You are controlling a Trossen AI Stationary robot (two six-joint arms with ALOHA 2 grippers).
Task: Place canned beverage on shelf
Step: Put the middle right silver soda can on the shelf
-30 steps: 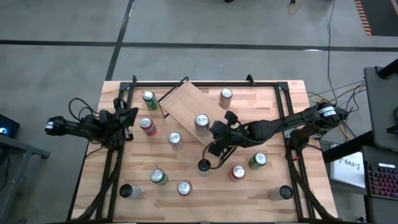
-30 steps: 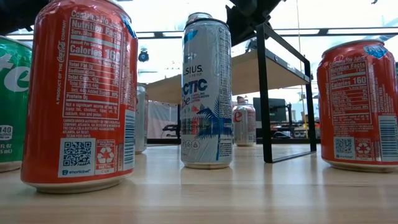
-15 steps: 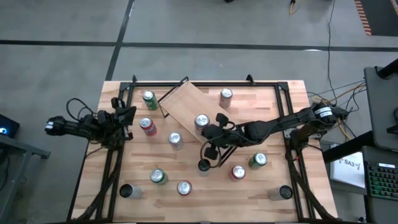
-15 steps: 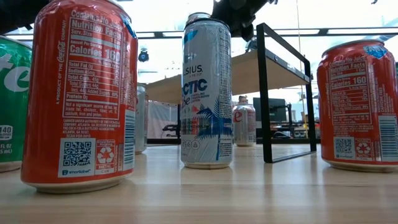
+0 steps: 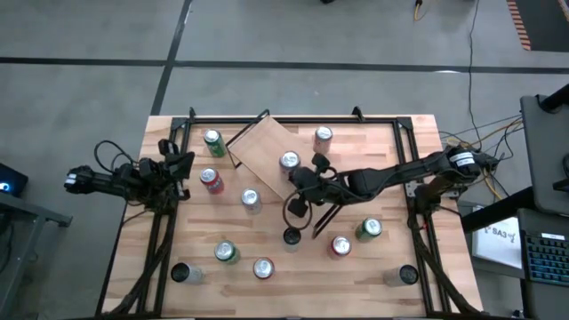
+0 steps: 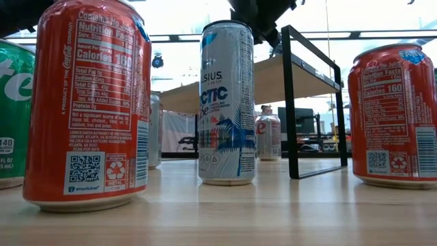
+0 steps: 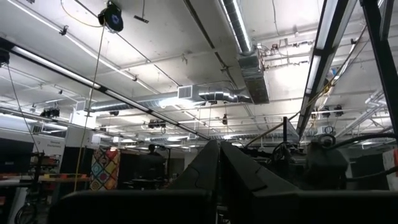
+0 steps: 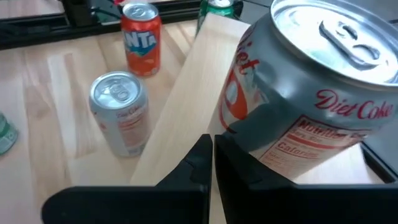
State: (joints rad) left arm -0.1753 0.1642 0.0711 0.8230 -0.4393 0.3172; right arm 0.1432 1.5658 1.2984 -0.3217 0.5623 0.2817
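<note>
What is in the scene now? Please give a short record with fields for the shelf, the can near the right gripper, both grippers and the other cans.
shelf: light-wood board, set at an angle on the table's far half
Diet Coke can: upright on the shelf, near its edge
right gripper: shut, fingertips right against the can's side, not around it
left gripper: shut, waiting at the table's left edge
other cans: standing on the table around the shelf, among them an orange can and a silver can
</note>
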